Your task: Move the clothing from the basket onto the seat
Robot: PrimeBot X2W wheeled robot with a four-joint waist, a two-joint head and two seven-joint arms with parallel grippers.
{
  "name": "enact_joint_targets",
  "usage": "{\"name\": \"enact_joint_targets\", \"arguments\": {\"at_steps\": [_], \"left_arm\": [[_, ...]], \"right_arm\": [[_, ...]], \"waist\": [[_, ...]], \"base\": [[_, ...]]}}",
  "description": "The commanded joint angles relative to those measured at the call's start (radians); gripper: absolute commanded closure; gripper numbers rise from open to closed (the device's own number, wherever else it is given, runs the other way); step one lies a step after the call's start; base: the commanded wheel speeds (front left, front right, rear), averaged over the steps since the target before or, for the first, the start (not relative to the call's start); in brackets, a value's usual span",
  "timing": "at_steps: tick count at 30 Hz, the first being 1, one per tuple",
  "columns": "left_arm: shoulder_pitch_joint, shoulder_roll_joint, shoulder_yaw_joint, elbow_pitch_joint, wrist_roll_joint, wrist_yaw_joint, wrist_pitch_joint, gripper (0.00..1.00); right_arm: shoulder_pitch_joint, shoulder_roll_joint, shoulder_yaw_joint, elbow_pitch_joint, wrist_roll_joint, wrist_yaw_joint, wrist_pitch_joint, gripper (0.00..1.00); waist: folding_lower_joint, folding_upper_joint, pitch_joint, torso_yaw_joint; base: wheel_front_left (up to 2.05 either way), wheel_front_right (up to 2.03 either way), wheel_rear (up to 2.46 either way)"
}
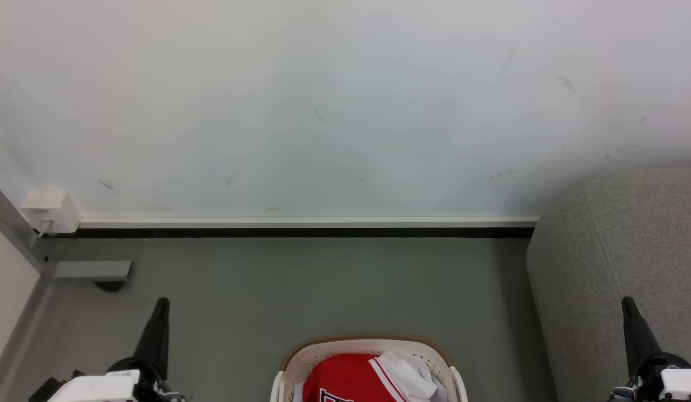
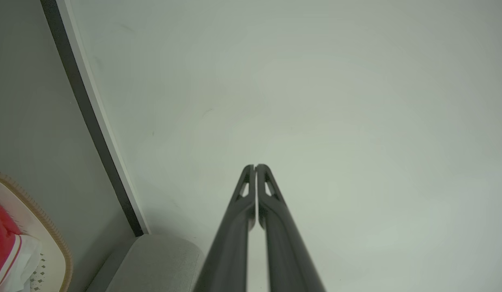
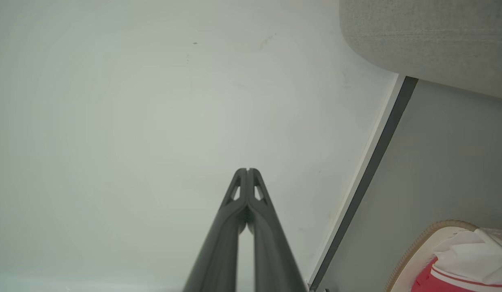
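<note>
The cream basket [image 1: 300, 360] with its brown rim sits on the floor at the bottom centre of the head view, holding the red and white clothing [image 1: 351, 377]. The grey seat [image 1: 619, 251] stands at the right against the wall. My left gripper [image 1: 162, 304] is at the lower left and my right gripper [image 1: 626, 304] at the lower right, both shut and empty, clear of the basket. In the left wrist view my gripper [image 2: 255, 166] points at the wall, with basket [image 2: 52, 243], clothing [image 2: 1, 239] and seat [image 2: 153, 259] low left. In the right wrist view my gripper [image 3: 247, 170] also faces the wall, with seat [image 3: 429, 36], basket [image 3: 417, 247] and clothing [image 3: 457, 263].
A pale wall with a white and black skirting board [image 1: 306, 226] runs behind grey floor [image 1: 300, 285]. A white socket box [image 1: 50, 209] and a metal frame foot [image 1: 88, 271] are at the far left.
</note>
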Motion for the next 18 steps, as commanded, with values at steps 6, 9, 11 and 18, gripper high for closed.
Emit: {"name": "enact_joint_targets", "arguments": {"at_steps": [6,9,11,18], "left_arm": [[-0.008,0.007,0.002,-0.002,-0.013,-0.005,0.003,1.0],[-0.008,0.007,0.002,-0.002,-0.013,-0.005,0.003,1.0],[-0.008,0.007,0.002,-0.002,-0.013,-0.005,0.003,1.0],[-0.008,0.007,0.002,-0.002,-0.013,-0.005,0.003,1.0]], "right_arm": [[-0.013,-0.007,-0.001,-0.003,0.002,-0.002,0.002,1.0],[-0.013,-0.007,-0.001,-0.003,0.002,-0.002,0.002,1.0],[-0.013,-0.007,-0.001,-0.003,0.002,-0.002,0.002,1.0],[-0.013,-0.007,-0.001,-0.003,0.002,-0.002,0.002,1.0]], "waist": [[0.0,-0.0001,0.0,0.0],[0.0,-0.0001,0.0,0.0],[0.0,-0.0001,0.0,0.0],[0.0,-0.0001,0.0,0.0]], "base": [[0.0,0.0,0.0],[0.0,0.0,0.0],[0.0,0.0,0.0],[0.0,0.0,0.0]]}}
